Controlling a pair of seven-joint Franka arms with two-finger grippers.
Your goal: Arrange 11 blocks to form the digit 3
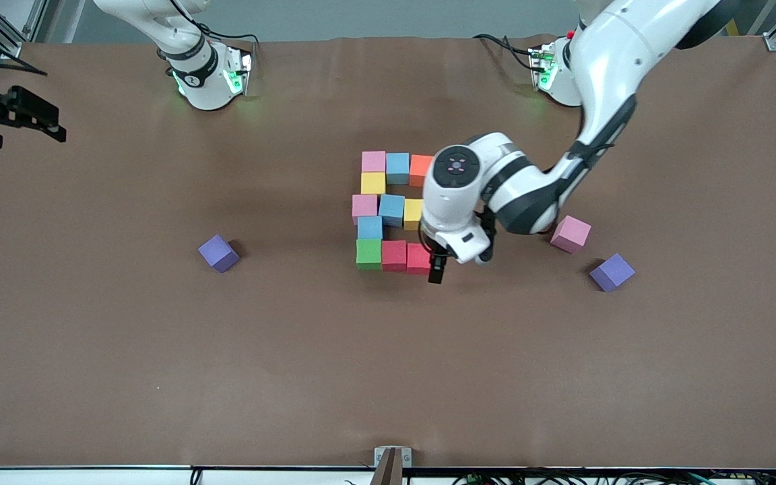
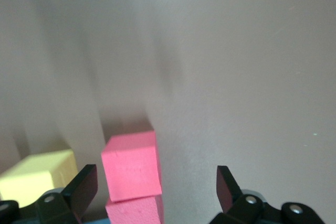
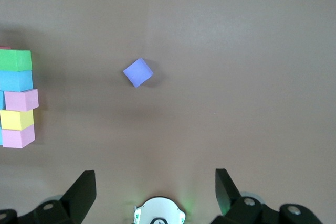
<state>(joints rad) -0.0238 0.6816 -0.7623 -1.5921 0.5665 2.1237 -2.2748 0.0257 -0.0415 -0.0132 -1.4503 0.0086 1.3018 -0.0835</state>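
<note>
— Hovering where?
— My left gripper (image 1: 439, 264) hangs over the table (image 1: 159, 350) beside the red blocks (image 1: 406, 257) of the digit 3 (image 1: 388, 212), jaws wide, empty.
— The right gripper (image 3: 155, 192)?
— Waiting at its table end, jaws wide.

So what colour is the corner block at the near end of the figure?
Green, clearest in the front view.
</note>
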